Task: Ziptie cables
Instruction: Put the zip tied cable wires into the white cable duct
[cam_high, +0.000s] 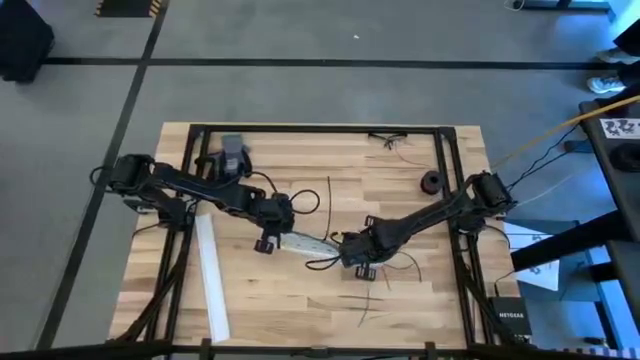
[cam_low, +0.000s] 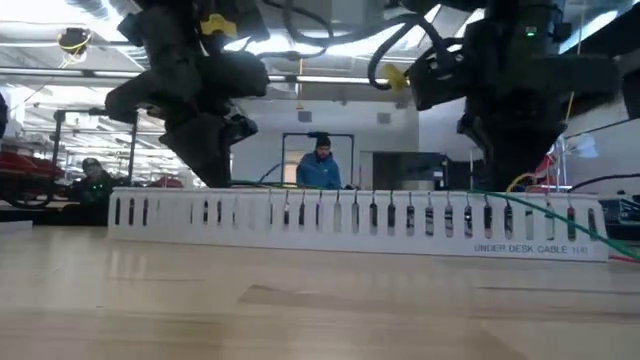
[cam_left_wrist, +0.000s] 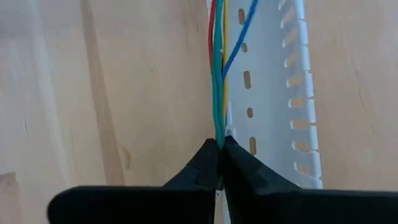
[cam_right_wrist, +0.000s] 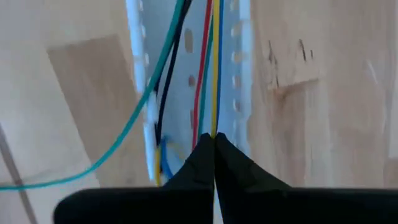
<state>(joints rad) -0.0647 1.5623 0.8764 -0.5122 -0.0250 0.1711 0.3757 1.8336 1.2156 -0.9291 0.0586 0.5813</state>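
On the side wall of the white slotted channel (cam_low: 350, 222) the low view shows the printed words "UNDER DESK CABLE" (some characters after them are too small to read), and a dark box (cam_high: 512, 322) beside the table's right edge carries the word "NETGEAR". This channel lies near the middle of the wooden table (cam_high: 280, 300), between the two arms, and the cables (cam_right_wrist: 208, 68) run along inside it: red, yellow, blue, green and a dark one, while one green wire leaves over its wall onto the wood. The left end effector (cam_left_wrist: 220, 147) has its fingers pressed together on the cables at one end of the channel, and the right end effector (cam_right_wrist: 214, 138) is clamped on the same bundle at the other end. A second white strip (cam_high: 211, 280) lies apart, toward the table's left front. I cannot find the ziptie with certainty.
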